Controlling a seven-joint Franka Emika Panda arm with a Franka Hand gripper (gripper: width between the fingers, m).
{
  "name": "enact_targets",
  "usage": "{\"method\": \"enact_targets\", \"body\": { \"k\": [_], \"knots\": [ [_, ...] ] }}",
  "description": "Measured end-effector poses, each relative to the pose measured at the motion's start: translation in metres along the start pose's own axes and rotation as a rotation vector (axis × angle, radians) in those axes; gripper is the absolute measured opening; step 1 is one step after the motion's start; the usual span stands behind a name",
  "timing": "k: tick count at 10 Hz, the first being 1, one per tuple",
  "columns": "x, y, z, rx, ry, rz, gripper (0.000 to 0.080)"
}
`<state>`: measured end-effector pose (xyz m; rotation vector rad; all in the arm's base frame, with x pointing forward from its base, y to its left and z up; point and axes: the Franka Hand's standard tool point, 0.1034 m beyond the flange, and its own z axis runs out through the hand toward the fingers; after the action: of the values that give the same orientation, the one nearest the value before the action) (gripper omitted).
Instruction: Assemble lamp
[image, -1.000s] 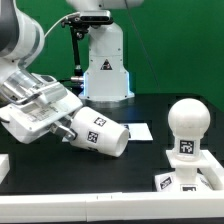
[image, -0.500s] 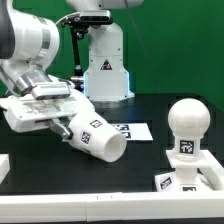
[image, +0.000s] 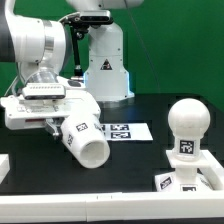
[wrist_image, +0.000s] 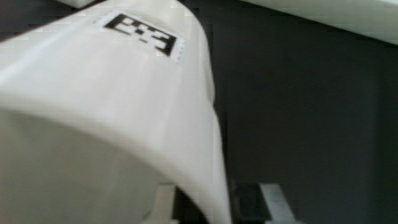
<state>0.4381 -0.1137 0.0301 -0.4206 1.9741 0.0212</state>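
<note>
The white tapered lamp shade (image: 82, 141) hangs tilted above the black table at the exterior view's left, its narrow end pointing down and toward the exterior view's right. My gripper (image: 58, 124) is shut on the shade's wide end. In the wrist view the shade (wrist_image: 125, 110) fills most of the picture, with a square tag near its far end, and its wall sits between my fingertips (wrist_image: 272, 200). The round ball bulb (image: 187, 119) stands on its neck in the blocky base (image: 188, 176) at the exterior view's right.
The marker board (image: 125, 131) lies flat on the table behind the shade. A white pedestal (image: 105, 68) of another robot stands at the back. A white strip (image: 4, 165) lies at the left edge of the table.
My gripper has turned and moved slightly sideways, swinging the shade's narrow end from pointing right to pointing down and right. The bulb and base have not moved.
</note>
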Motion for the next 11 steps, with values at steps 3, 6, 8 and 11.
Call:
{"method": "enact_targets", "body": {
  "k": [3,6,8,11],
  "knots": [
    [-0.0011,0.0015,-0.0019,0.020,-0.007,-0.003,0.0097],
    [-0.0006,0.0015,-0.0023,0.020,-0.006,-0.004,0.0433],
    [-0.0005,0.0015,-0.0023,0.020,-0.006,-0.005,0.0617],
    [-0.0004,0.0015,-0.0023,0.020,-0.006,-0.005,0.0697]
  ]
}}
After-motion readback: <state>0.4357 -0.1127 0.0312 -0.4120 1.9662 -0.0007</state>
